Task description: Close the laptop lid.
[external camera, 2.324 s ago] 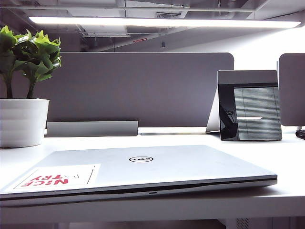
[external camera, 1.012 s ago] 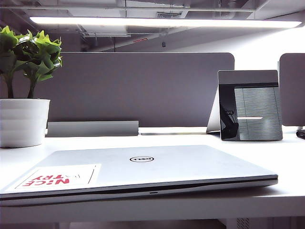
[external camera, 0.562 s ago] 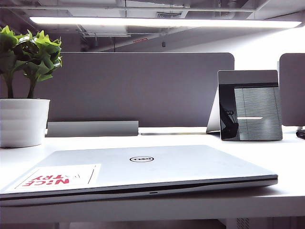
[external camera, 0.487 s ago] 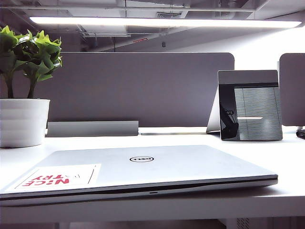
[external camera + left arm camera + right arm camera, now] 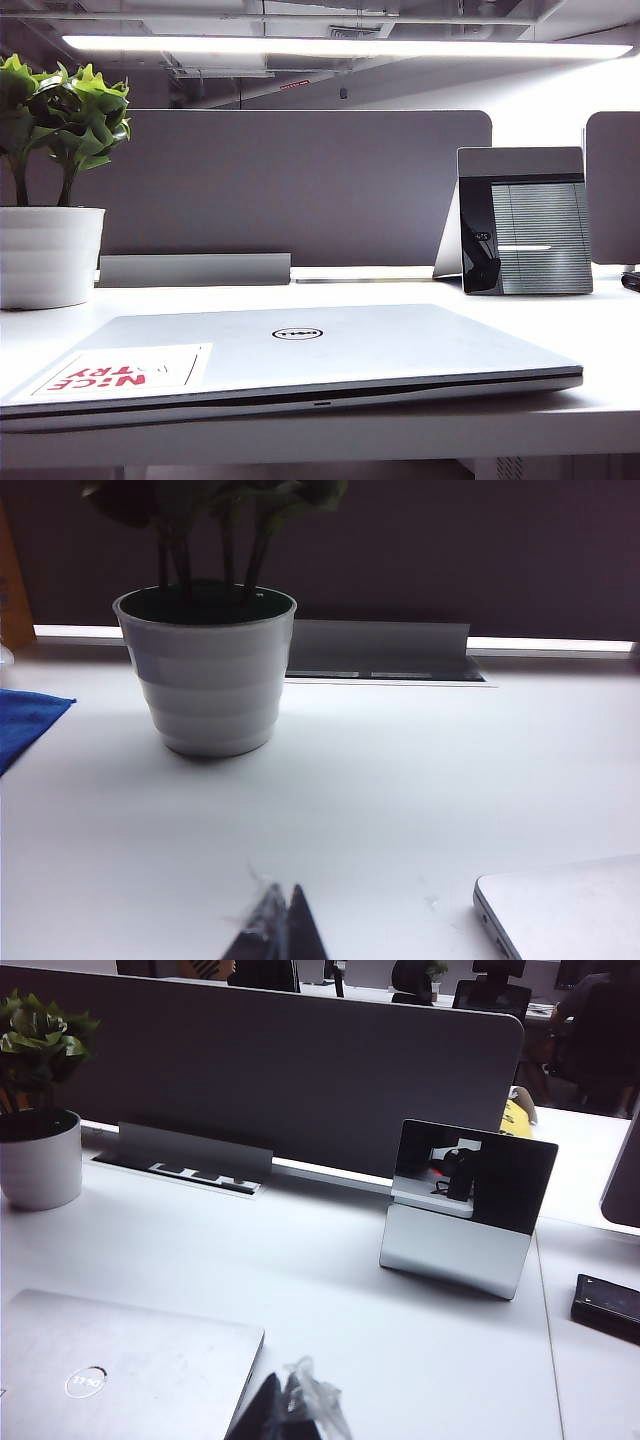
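Note:
The laptop (image 5: 300,395) lies on the white desk with the laptop lid (image 5: 300,350) flat down on its base, silver back up, round logo and red-lettered sticker showing. A corner of the lid (image 5: 570,905) shows in the left wrist view, and its logo end (image 5: 120,1370) in the right wrist view. Neither gripper shows in the exterior view. My left gripper (image 5: 280,925) is shut, hanging over bare desk beside the laptop's corner. My right gripper (image 5: 290,1410) is shut with nothing held, high above the lid's level, with clear tape on its tips.
A white plant pot (image 5: 48,255) stands at the back left. A grey-black slatted box (image 5: 525,220) stands at the back right before a grey partition (image 5: 300,185). A blue cloth (image 5: 25,725) and a black phone (image 5: 607,1305) lie at the desk's sides.

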Action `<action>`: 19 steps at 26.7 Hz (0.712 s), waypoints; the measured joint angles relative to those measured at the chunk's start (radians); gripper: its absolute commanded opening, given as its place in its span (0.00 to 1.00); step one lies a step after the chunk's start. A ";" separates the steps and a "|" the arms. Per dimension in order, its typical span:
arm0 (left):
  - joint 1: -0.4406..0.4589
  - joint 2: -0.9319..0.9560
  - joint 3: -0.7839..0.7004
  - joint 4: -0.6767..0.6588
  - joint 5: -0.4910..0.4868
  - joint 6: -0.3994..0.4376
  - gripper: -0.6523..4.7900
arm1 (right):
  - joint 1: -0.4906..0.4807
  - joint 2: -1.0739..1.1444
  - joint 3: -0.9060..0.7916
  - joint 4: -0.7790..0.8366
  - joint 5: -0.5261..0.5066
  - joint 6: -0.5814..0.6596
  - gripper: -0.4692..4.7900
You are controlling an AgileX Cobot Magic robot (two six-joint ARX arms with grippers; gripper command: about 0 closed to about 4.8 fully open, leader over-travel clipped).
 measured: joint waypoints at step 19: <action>0.000 0.000 0.000 0.000 0.000 0.000 0.11 | -0.756 -0.138 -0.375 0.311 -0.038 -0.005 0.08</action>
